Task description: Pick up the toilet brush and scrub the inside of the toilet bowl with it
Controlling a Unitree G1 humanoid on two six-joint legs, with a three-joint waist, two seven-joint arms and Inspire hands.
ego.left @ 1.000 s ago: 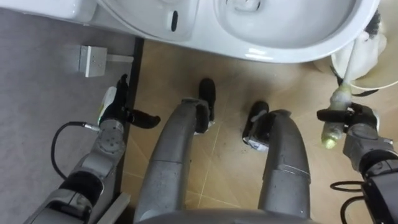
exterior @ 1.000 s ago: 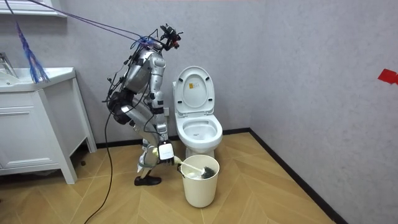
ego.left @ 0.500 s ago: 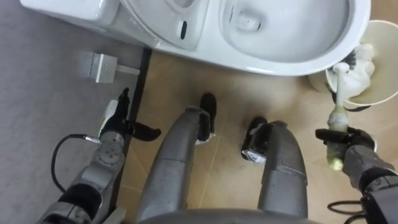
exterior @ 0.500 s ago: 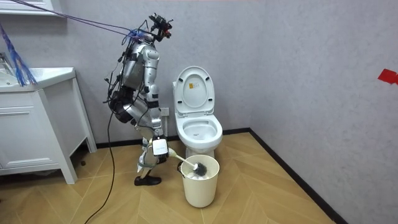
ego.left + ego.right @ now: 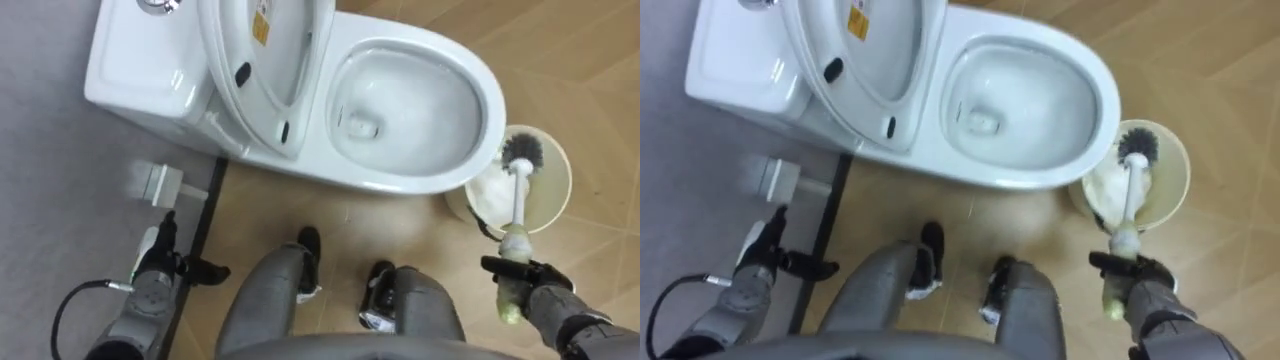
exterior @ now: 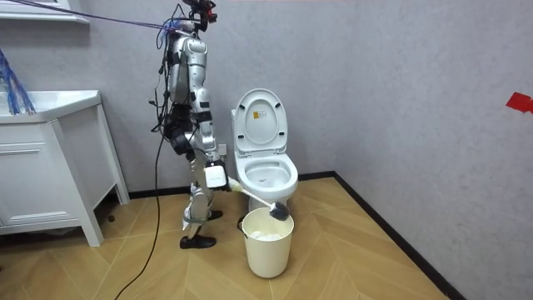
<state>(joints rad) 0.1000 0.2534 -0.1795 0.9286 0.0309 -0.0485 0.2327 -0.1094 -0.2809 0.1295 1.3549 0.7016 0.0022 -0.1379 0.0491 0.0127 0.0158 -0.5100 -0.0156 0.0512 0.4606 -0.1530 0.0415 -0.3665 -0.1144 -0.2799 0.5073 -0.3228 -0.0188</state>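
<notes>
The scene is lit evenly and brightly from overhead. A soft sheen is seen on the toilet [image 5: 425, 180] rim, and a faint shadow is cast on the floor [image 5: 440, 225] just beside its base.

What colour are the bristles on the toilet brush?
Black. The brush shows best in the left eye view.

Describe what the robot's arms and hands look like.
Both forearms are grey metal in rounded segments. The left hand and right hand have slim black fingers. The left hand has a small white tag on its back, and a black cable loops off the left forearm.
</notes>
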